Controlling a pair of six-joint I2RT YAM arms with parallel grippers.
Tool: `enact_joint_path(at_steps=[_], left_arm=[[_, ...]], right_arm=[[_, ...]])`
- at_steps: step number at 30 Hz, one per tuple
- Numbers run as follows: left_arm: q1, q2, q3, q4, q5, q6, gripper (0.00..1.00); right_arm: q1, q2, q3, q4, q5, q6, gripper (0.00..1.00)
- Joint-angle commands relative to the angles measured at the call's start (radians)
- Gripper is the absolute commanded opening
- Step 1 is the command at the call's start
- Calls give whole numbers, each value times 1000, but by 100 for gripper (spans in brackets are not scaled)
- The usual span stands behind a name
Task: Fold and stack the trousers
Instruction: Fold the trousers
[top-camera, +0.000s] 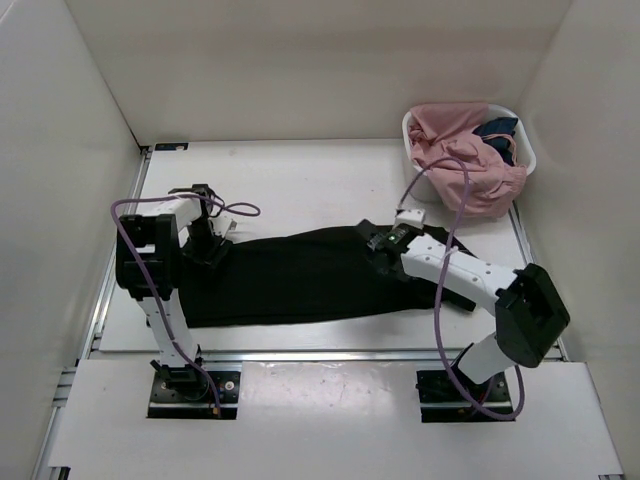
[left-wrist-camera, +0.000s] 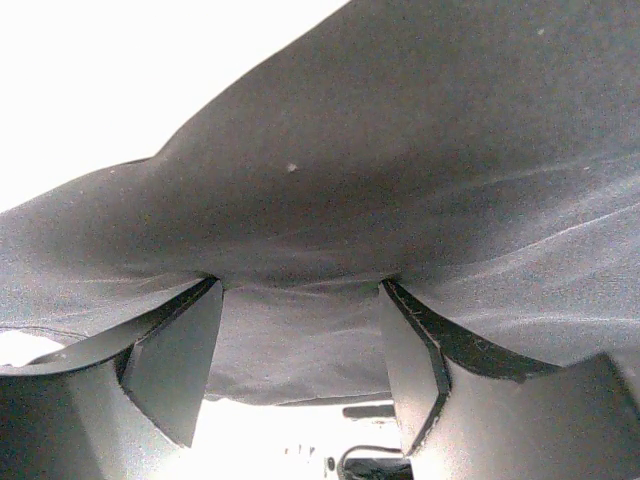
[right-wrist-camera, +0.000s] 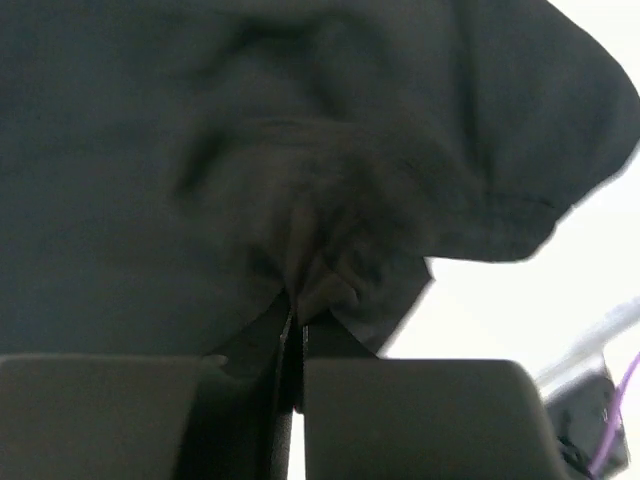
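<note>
Since the trousers (top-camera: 300, 275) are limp, take edges: your right gripper (right-wrist-camera: 295, 315) at 3 o'clock pinches cloth tight; left gripper (left-wrist-camera: 300, 290), at 9, gapes, seemingly gripping nothing.

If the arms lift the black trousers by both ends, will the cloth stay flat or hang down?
Probably it will sag in the middle: the trousers bunch into soft folds where the right gripper pinches them. They look limp, lying beneath the open left gripper. The matte fabric seems unlikely to slip.

No legible text or labels.
</note>
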Motion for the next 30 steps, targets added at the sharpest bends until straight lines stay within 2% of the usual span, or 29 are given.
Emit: enact_joint_path(at_steps=[1,4,5,6,7,9,10,13,15,18,20,24,27,28,29,30], left_arm=[[-9,32,-12,78,1,-18,75],[-9,32,-12,78,1,-18,75],[-9,43,-12,78,1,-18,75],[-9,43,-12,78,10,-18,75],[-9,43,-12,78,10,-18,75],[-9,43,-21,78,19,-18,75],[-9,43,-21,78,19,-18,75],[-9,56,-32,78,19,-18,75],[-9,70,-42,78,19,-9,74],[5,83,-53,78,10,-9,74],[30,83,-62,89,-1,-9,74],[88,72,-88,109,-24,17,74],[122,63,-101,109,-45,42,75],[122,63,-101,109,-45,42,75],[134,63,-101,109,-45,42,75],[145,63,-101,109,-45,42,75]], right_arm=[[-96,-77,-107,-152,113,218,0],[-276,-263,-275,19,47,87,0],[-392,-298,-302,48,26,49,0],[-454,-347,-316,70,-8,-32,0],[-569,-361,-316,85,-20,-75,0],[-675,-372,-284,119,-52,-200,0],[-767,-372,-261,135,-72,-248,0],[-899,-325,-148,216,-160,-412,0],[-935,-265,-30,201,-218,-448,0],[-944,-165,40,153,-310,-514,1],[-930,-156,0,153,-425,-514,3],[-918,-242,-116,216,-488,-427,4],[-918,-234,-126,207,-508,-416,14],[-918,-204,-126,195,-534,-416,20],[-918,-188,-126,181,-534,-392,30],[-918,-178,-136,164,-525,-373,48]])
